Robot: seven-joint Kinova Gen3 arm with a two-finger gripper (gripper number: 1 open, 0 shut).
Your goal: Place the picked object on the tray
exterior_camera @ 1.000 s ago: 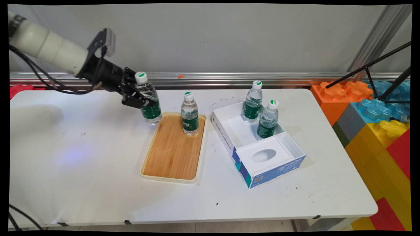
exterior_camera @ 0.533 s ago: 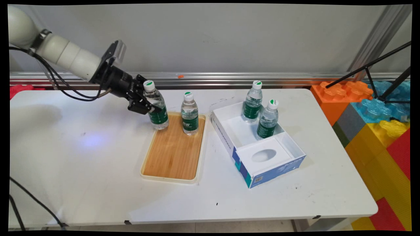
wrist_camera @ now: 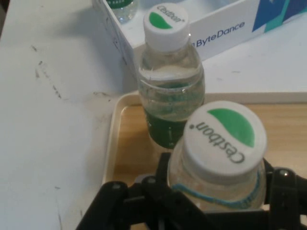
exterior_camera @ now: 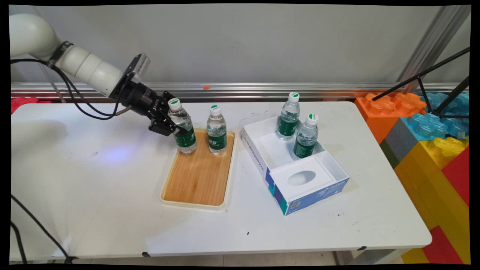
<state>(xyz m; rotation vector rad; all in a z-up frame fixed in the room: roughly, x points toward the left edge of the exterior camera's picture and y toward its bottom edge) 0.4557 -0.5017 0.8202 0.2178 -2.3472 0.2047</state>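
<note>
Hand (exterior_camera: 173, 125) is clamped on a bottle (exterior_camera: 182, 127) — upright, hanging over the tray's (exterior_camera: 195, 176) far-left corner, second bottle (exterior_camera: 216, 131) just beside it.

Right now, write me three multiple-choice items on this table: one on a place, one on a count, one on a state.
1. Where does the free clear plastic water bottle with the green label stand?
A. on the bamboo tray with the cream rim
B. in the box
C. on the bare table

2. How many bottles stand in the open white and blue cardboard box?
A. one
B. two
C. three

3. What state is the black two-finger gripper in?
A. open over the tray
B. shut on nothing
C. shut on a bottle

Key:
1 A, its base rests on the tray's far end.
2 B, two white caps rise from the box's far compartment.
3 C, the fingers clamp the held water bottle below its neck.
</note>
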